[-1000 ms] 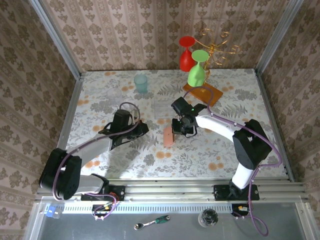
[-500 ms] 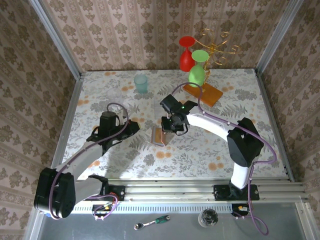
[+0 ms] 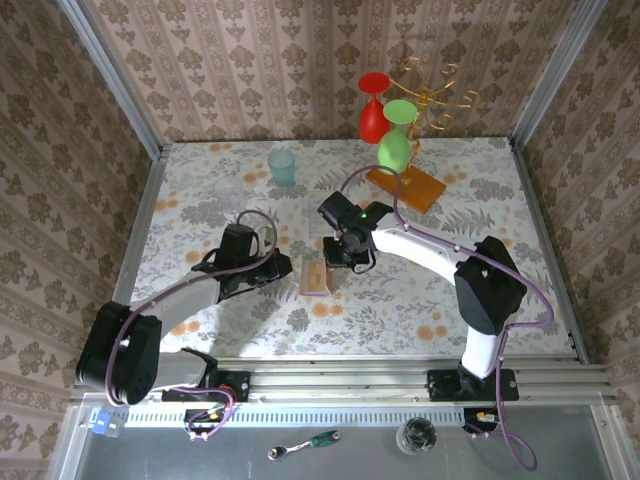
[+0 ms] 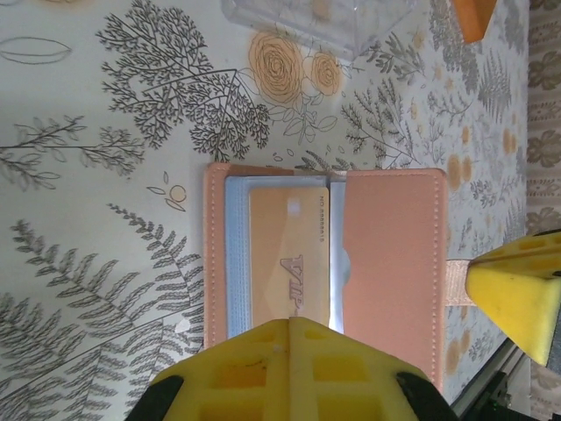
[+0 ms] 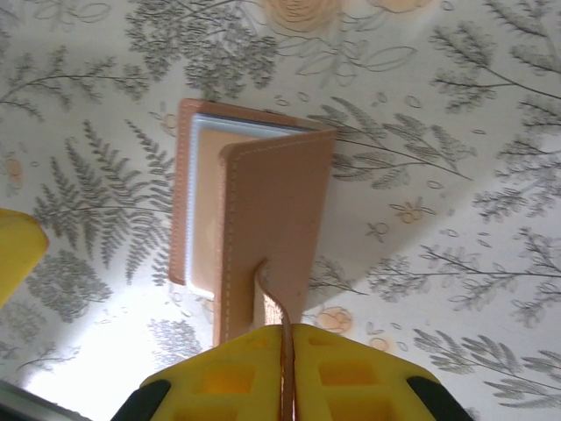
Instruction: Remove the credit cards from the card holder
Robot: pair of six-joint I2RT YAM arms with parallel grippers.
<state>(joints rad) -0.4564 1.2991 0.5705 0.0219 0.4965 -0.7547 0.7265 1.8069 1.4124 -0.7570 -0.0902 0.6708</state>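
The tan-brown leather card holder (image 3: 316, 278) lies on the flowered table (image 3: 200, 190), slightly toward 7 o'clock from its centre. In the left wrist view it is open (image 4: 386, 254). Its plain flap is toward 3 o'clock, and the pocket side is toward 9 o'clock. An orange-tan credit card (image 4: 289, 254) printed "VIP" sits in that pocket, framed by a pale blue edge. From the right wrist, the flap (image 5: 272, 219) stands half-raised, with its strap tab (image 5: 270, 298) pointing to 6 o'clock.
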